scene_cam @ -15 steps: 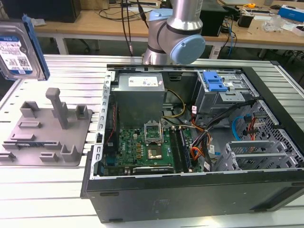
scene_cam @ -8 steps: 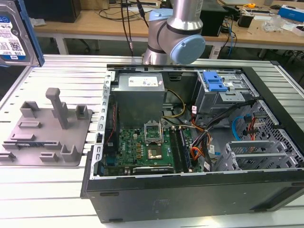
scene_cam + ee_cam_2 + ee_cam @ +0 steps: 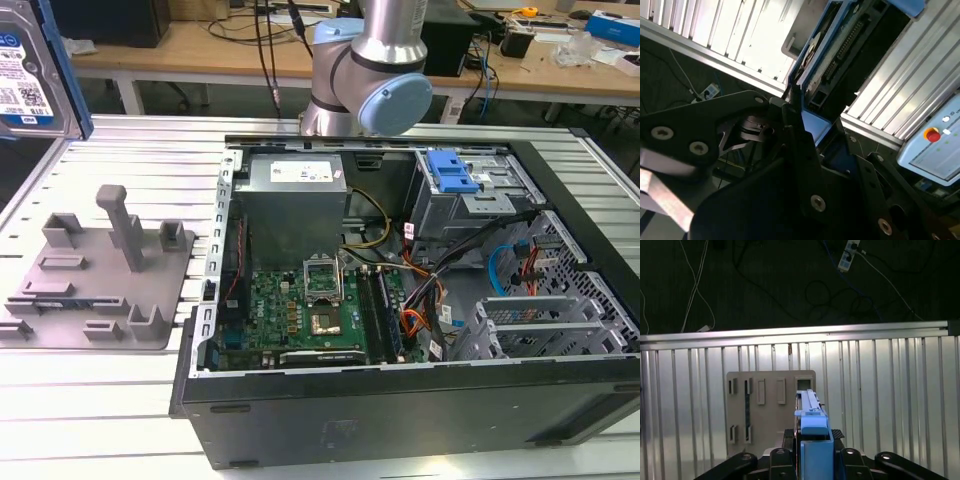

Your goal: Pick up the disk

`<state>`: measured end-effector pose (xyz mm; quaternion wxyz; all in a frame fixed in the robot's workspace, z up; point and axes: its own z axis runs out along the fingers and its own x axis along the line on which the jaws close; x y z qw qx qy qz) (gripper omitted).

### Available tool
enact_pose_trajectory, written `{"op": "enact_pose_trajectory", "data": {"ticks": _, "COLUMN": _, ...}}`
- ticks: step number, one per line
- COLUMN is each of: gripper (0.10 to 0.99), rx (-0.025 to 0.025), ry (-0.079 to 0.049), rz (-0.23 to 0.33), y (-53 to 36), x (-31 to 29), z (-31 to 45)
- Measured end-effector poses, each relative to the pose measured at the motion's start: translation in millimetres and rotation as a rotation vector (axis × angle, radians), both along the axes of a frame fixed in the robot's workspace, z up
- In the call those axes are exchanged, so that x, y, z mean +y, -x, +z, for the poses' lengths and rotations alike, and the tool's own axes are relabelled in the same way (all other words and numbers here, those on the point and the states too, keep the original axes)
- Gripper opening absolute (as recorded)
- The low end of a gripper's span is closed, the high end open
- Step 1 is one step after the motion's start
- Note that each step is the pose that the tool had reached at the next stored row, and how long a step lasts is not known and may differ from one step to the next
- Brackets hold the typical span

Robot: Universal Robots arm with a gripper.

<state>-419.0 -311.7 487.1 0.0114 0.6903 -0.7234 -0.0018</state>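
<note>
With the disk (image 3: 813, 432) already clamped edge-on in the closed gripper (image 3: 812, 460) and hanging high above the grey fixture (image 3: 100, 275), at about ten o'clock of the computer case (image 3: 400, 300), we judge the pickup done, needing only a steady grip.

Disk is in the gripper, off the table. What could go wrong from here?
1. The gripper seems to clamp the disk edge-on by one end; a slip could drop it onto the fixture or the table below.
2. The fixture's upright posts could catch the disk if it came down off line.
</note>
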Motion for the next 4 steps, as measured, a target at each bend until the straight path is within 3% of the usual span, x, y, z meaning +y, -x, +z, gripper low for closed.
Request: {"op": "enact_pose_trajectory", "data": {"ticks": 4, "gripper": 0.369, "rx": 0.0, "ry": 0.0, "rz": 0.0, "y": 0.0, "x": 0.0, "z": 0.7}}
